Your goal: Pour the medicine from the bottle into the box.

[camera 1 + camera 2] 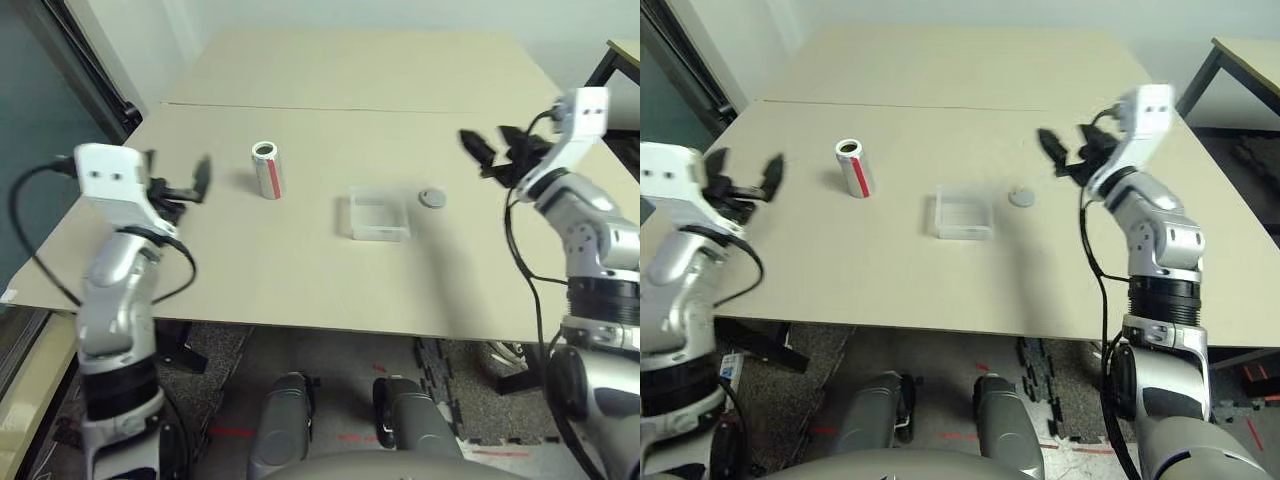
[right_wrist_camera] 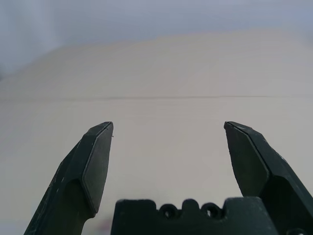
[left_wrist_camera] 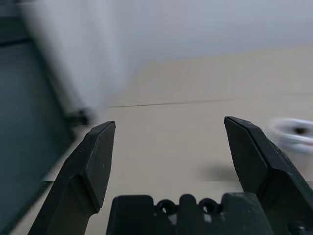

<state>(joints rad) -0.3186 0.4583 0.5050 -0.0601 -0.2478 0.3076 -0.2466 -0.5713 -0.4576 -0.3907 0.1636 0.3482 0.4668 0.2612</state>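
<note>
At centre of the beige counter [image 1: 300,280] sits the clear shallow plastic box [image 1: 378,216]; the silver-grey red-striped bottle [image 1: 268,170] stands uncapped at ten o'clock from it, its loose grey cap disc [image 1: 431,197] at two o'clock. Whether medicine went in, I can't tell. My left hand [image 1: 180,180] and right hand [image 1: 485,150] hang spread, empty.

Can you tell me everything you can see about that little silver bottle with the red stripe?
The bottle is a small silver-grey cylinder with a red stripe running down its side. It stands upright on the beige table, and its top looks open, a dark hole inside a pale rim. Nothing touches it except the table. It stands apart from the clear box, on the robot's left.
</note>
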